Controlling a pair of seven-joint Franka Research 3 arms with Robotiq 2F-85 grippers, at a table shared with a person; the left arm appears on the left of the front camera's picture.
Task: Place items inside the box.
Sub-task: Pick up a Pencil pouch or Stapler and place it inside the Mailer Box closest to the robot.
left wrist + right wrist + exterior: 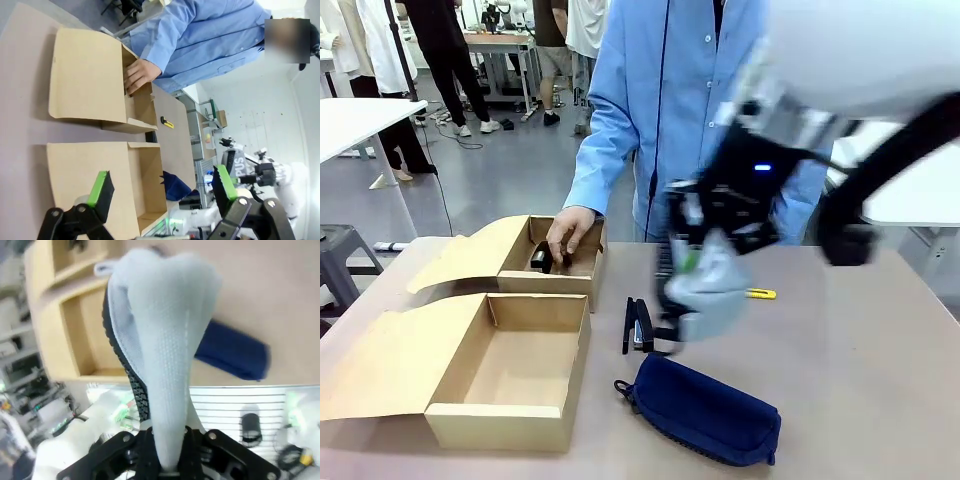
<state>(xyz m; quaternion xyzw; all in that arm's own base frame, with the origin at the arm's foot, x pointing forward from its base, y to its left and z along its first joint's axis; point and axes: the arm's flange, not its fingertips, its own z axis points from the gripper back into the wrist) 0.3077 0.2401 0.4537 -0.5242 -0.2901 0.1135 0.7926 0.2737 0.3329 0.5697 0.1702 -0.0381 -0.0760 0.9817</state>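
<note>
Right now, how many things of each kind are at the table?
Open brown cardboard boxes: 2 (near box, far box)
Fabric zip pouches: 2 (navy pouch, light blue pouch)
Black stapler: 1
Yellow utility knife: 1
Small black thing in far box: 1
Total: 7

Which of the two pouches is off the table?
The light blue pouch: the right gripper holds it up, while the navy pouch lies on the table.

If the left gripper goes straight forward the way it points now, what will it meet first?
Most likely the empty cardboard box: it lies straight ahead between the open jaws of the left gripper, with nothing in front of it. The depth is unclear.
</note>
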